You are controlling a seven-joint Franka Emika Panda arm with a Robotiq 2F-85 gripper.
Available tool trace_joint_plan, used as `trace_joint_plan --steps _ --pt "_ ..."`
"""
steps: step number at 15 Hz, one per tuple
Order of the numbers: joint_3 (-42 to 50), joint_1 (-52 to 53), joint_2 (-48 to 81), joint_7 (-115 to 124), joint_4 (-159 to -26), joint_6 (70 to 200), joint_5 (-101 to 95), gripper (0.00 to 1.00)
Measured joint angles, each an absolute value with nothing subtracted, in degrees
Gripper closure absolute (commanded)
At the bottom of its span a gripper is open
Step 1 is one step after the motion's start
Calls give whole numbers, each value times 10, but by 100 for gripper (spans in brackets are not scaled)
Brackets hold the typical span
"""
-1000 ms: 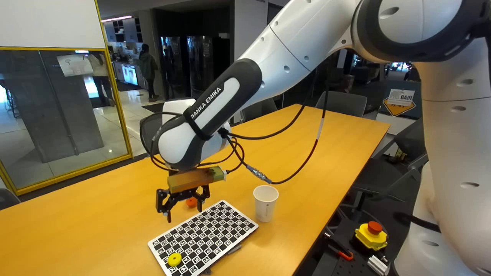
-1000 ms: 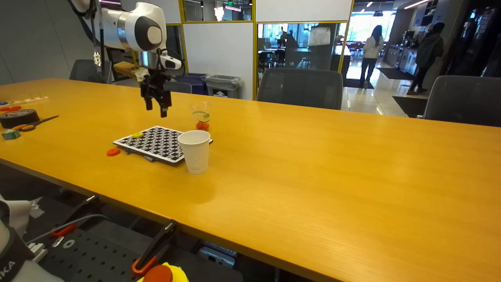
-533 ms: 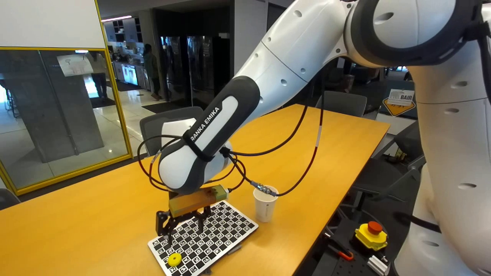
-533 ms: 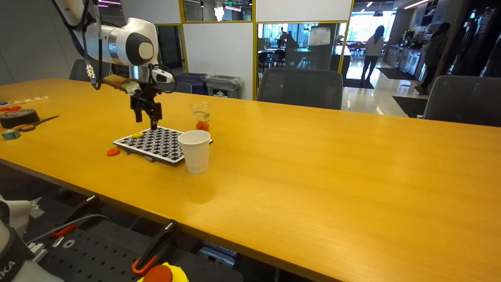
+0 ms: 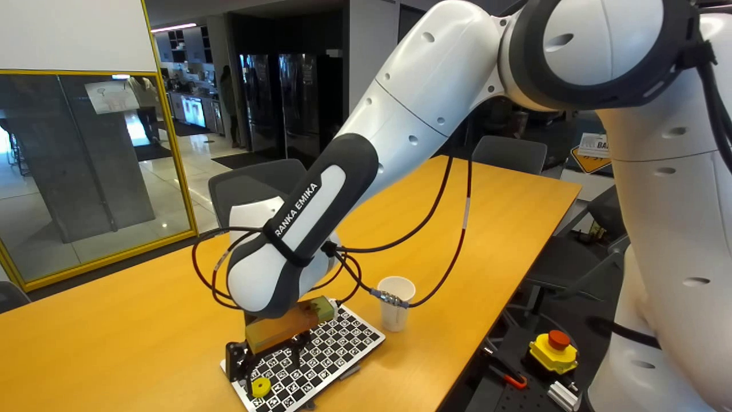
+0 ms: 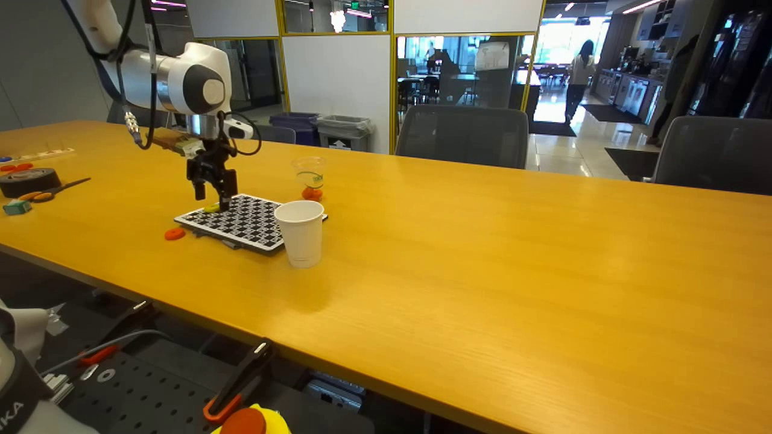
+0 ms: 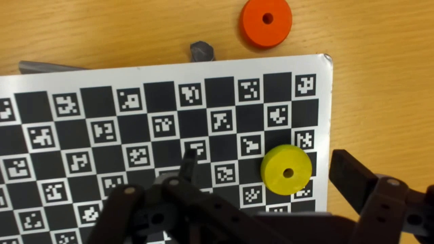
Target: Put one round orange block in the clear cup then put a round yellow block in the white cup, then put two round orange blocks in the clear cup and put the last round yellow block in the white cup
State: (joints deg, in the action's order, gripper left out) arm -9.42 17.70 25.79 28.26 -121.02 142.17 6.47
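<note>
A round yellow block (image 7: 286, 169) lies flat on the checkered board. It also shows in both exterior views (image 5: 261, 387) (image 6: 211, 208). My gripper (image 7: 264, 161) is open and low over the board, with the yellow block between its fingers, nearer the right finger (image 7: 351, 178) in the wrist view and touching neither there. A round orange block (image 7: 266, 23) (image 6: 175, 234) lies on the table beside the board. The clear cup (image 6: 309, 172) stands behind the board with orange blocks (image 6: 312, 194) at its bottom. The white cup (image 6: 301, 235) stands at the board's end (image 5: 396, 315); its inside bottom is hidden. No other yellow block shows.
The checkered board (image 6: 247, 223) lies on the wooden table (image 6: 482, 271). Black tape (image 6: 30, 181), scissors (image 6: 51, 193), a green block (image 6: 17, 207) and red-orange pieces (image 6: 23, 166) lie farther off. The arm's cable (image 5: 434, 289) hangs in front of the white cup in an exterior view.
My open gripper has come down from above the board to the yellow block. The blocks and cups have not moved.
</note>
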Motion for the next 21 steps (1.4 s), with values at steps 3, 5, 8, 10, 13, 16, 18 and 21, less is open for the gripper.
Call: trace_joint_plan --steps 3,5,8,10,13,16,18,21 --pt "-90 191 269 286 -1207 1441 60 0" --pt "-82 204 275 295 -1204 1451 50 0" --pt "-64 223 280 315 -1200 1457 28 0" --pt "-52 234 282 331 -1197 1457 13 0" --pt "-39 246 284 350 -1194 1457 -8 0" --pt "-36 250 285 359 -1190 1457 -17 0" --pt "-36 251 286 360 -1188 1457 -17 0" --pt "-36 252 288 360 -1184 1457 -17 0"
